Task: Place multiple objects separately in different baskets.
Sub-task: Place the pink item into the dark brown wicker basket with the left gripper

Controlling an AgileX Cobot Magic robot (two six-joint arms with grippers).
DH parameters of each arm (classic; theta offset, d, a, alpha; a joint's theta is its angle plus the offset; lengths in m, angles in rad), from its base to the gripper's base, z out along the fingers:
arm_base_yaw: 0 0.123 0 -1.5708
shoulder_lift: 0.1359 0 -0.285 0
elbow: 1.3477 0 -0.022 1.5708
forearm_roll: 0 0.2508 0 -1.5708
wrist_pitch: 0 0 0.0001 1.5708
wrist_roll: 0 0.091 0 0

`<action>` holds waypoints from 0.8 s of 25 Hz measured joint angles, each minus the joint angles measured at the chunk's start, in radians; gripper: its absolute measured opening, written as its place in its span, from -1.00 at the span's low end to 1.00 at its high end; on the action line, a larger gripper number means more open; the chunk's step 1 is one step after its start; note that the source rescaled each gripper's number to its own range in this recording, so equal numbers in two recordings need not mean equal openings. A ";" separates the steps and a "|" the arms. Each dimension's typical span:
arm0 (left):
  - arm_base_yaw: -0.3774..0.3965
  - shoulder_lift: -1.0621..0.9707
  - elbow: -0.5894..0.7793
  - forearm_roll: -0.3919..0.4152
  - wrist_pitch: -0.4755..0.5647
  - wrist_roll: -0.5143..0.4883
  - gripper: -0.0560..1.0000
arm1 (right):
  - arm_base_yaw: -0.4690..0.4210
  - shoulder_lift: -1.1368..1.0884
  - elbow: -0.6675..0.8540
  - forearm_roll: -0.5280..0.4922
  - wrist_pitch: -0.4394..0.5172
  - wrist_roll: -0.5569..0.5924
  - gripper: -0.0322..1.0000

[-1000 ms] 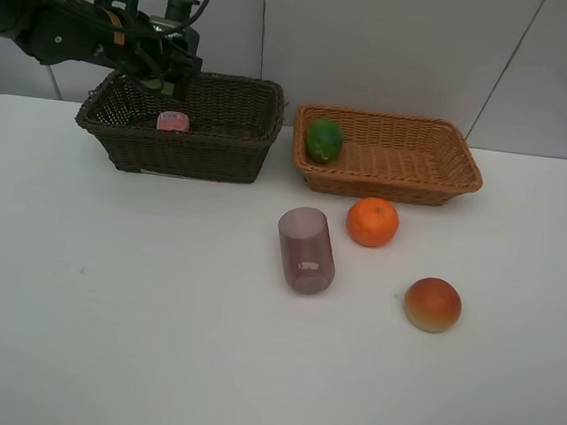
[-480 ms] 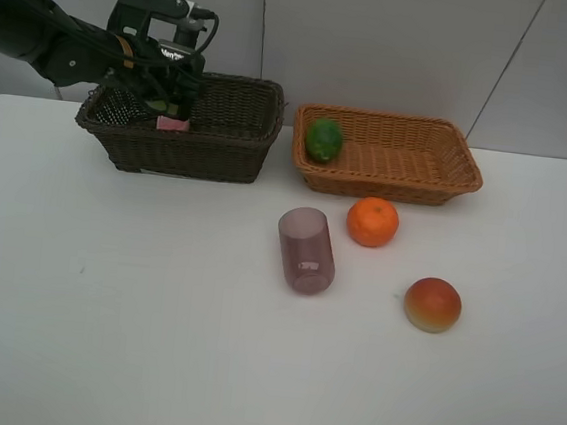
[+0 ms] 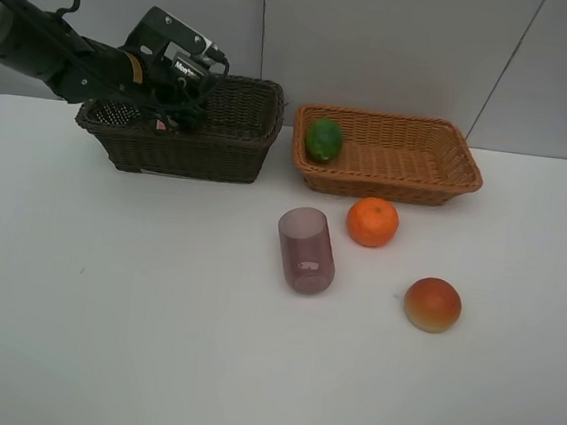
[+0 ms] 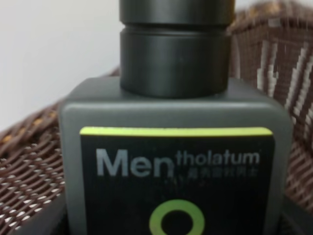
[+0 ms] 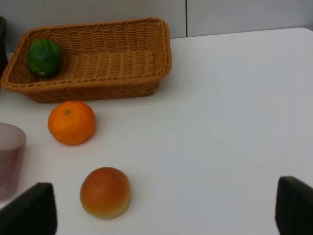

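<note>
My left gripper (image 3: 183,80) is shut on the flat black green-labelled bottle (image 4: 173,171), which fills the left wrist view, held low over the dark brown basket (image 3: 184,149). Brown weave shows behind the bottle. The green oval fruit (image 3: 324,139) lies in the light tan basket (image 3: 386,188). On the table in front of that basket are the orange (image 3: 372,222), the purple cup (image 3: 306,250) on its side, and the red-orange round fruit (image 3: 432,304). My right gripper (image 5: 166,208) stands open above the table near the round fruit (image 5: 105,192), holding nothing.
The two baskets stand side by side at the back of the white table (image 3: 134,309), against a pale wall. The left arm reaches in from the back left corner.
The left arm has dropped and shifted right, bringing the black bottle down toward the inside of the dark basket. The fruits and the cup have not moved.
</note>
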 joint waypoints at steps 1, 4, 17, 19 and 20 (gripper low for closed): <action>0.000 0.004 0.000 0.000 -0.008 0.007 0.43 | 0.000 0.000 0.000 0.000 0.000 0.000 0.88; 0.000 0.004 0.000 -0.022 -0.052 0.018 0.43 | 0.000 0.000 0.000 0.000 0.000 0.000 0.88; 0.000 0.004 -0.002 -0.091 -0.197 -0.005 0.54 | 0.000 0.000 0.000 0.000 0.000 0.000 0.88; 0.000 0.004 -0.004 -0.097 -0.219 -0.012 0.54 | 0.000 0.000 0.000 0.000 0.000 0.000 0.88; 0.000 0.004 -0.004 -0.098 -0.220 -0.017 0.54 | 0.000 0.000 0.000 0.000 0.000 0.000 0.88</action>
